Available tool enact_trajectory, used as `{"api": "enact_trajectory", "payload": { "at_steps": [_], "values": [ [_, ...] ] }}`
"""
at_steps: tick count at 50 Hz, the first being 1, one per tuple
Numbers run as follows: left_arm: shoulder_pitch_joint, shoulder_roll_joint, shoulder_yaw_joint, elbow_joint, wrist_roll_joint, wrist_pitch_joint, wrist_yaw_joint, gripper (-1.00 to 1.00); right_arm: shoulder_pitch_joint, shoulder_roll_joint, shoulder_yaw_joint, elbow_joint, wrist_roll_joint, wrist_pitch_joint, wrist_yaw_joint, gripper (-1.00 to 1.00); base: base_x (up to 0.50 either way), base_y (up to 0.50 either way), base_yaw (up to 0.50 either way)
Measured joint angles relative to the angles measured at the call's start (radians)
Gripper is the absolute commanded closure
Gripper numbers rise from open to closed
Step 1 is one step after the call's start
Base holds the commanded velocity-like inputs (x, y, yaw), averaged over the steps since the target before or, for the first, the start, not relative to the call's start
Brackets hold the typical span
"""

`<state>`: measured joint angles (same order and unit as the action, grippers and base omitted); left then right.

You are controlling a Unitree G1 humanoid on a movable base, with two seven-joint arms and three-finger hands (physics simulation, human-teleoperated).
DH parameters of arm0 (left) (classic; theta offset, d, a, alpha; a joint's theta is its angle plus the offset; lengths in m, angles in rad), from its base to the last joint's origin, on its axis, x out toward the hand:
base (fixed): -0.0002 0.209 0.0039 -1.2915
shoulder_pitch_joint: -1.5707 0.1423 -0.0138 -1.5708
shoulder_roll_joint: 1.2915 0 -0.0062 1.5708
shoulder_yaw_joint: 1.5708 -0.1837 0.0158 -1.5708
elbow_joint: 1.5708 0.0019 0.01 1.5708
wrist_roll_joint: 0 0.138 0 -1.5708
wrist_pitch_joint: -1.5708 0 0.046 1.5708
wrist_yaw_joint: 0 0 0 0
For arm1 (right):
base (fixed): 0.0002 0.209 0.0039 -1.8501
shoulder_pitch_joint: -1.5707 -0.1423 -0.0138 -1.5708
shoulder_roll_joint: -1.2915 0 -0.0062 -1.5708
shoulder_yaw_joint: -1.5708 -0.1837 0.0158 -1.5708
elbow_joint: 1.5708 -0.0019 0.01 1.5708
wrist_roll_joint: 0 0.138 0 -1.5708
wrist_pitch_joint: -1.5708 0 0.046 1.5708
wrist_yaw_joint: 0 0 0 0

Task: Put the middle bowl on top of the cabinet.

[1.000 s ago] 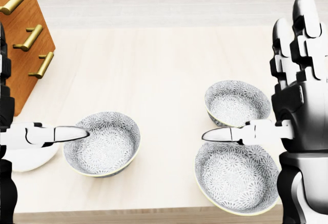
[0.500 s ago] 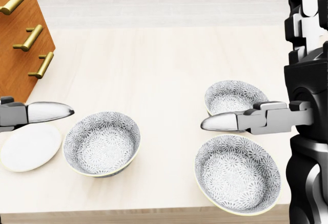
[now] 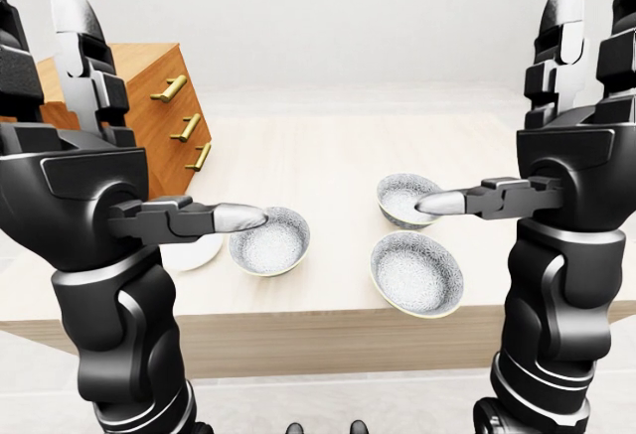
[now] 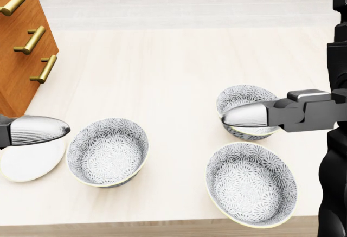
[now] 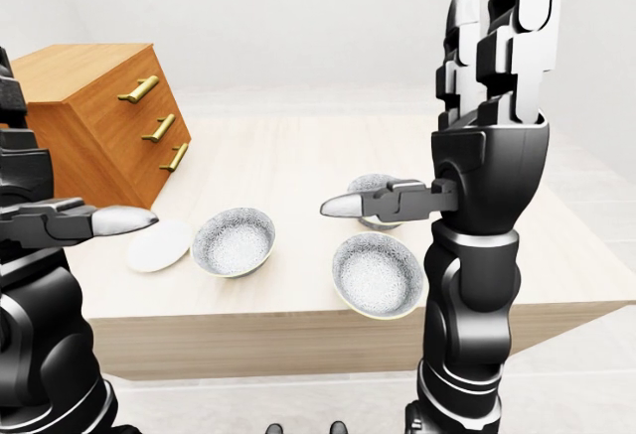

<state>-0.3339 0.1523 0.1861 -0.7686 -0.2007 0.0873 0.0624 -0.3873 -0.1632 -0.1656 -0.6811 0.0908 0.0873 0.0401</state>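
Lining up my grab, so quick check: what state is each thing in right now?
Left hand: open, holding nothing.
Right hand: open, holding nothing.
Head-view left bowl: upright, empty, untouched.
Head-view upper right bowl: upright, empty.
Head-view lower right bowl: upright, empty.
White plate: flat, empty.
Cabinet: drawers shut.

Plain room of a home, dining or living space, rendered in simulation. Told by the pale wooden table [image 4: 162, 74] laid with household crockery: three grey-patterned bowls [image 4: 108, 151] and a small white plate [image 4: 30, 164]. Told also by the warm-brown wooden cabinet [image 5: 89, 126] standing on the table's left end in the right-eye view, fitted with three brass bar handles [image 5: 159, 127]. Bare white wall [image 5: 298, 17] and pale floor [image 5: 596, 374] around; flat, evenly lit surfaces of a render.
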Motion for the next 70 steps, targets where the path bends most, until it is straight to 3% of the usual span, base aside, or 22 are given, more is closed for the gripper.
{"api": "enact_trajectory", "payload": {
  "at_steps": [22,70],
  "values": [
    [0.068,0.001,-0.006,-0.040,-0.013,0.000,-0.040,-1.00,-0.019,-0.030,-0.015,-0.026,0.010,0.000,-0.014,-1.00,0.00,0.01,0.00],
    [0.085,-0.012,-0.007,-0.065,0.022,0.000,-0.066,-1.00,-0.016,-0.028,-0.011,-0.051,-0.007,0.000,0.006,-1.00,0.00,0.49,0.00]
  ]
}}
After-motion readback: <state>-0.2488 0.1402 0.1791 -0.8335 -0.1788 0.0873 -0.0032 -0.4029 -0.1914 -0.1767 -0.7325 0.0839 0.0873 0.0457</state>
